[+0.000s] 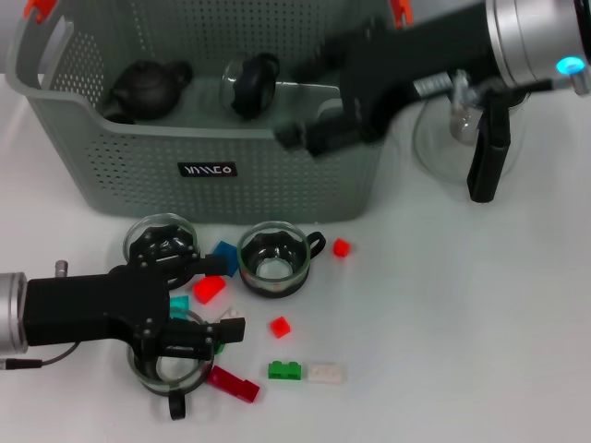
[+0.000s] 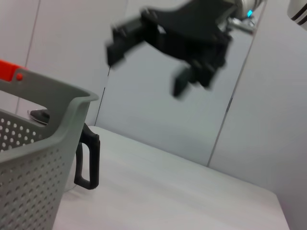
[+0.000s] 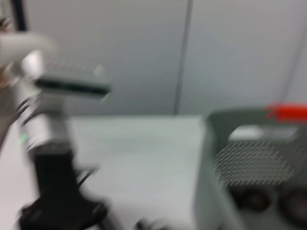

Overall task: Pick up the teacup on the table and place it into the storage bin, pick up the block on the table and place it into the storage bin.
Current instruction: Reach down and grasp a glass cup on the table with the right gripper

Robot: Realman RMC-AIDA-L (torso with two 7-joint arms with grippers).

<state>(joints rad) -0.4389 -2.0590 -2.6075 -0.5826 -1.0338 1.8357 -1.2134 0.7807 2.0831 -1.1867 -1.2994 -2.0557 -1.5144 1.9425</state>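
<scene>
Teacups of clear glass with dark inserts stand upright, mouths up, on the counter in front of the storage bin (image 1: 111, 175), which sits toward the far left. One teacup (image 1: 273, 258) is just before the bin's front wall, its black handle pointing toward the right edge. A second (image 1: 162, 242) is to its left. A third (image 1: 171, 365) is nearer the near edge with its handle toward that edge, partly under the left claw (image 1: 231, 297). They look light, stiff, slick and breakable, so I would grip across the rim or wall rather than the thin handle. Small blocks are scattered among them: a red block (image 1: 209, 288), a blue one (image 1: 224, 257), and a green block (image 1: 285, 370) with its long axis roughly along the near edge. They are probably hard, light plastic, best pinched across the short sides. The left claw is low over the cups, jaws spread and holding nothing, with the red block between them as the head view shows it. The right claw (image 1: 305, 138) hangs over the bin's front right rim, jaws apart and empty. Inside the bin lie a dark teapot (image 1: 146, 88) and another glass cup (image 1: 249, 83). A glass carafe (image 1: 452, 129) stands beside the bin to the right.
</scene>
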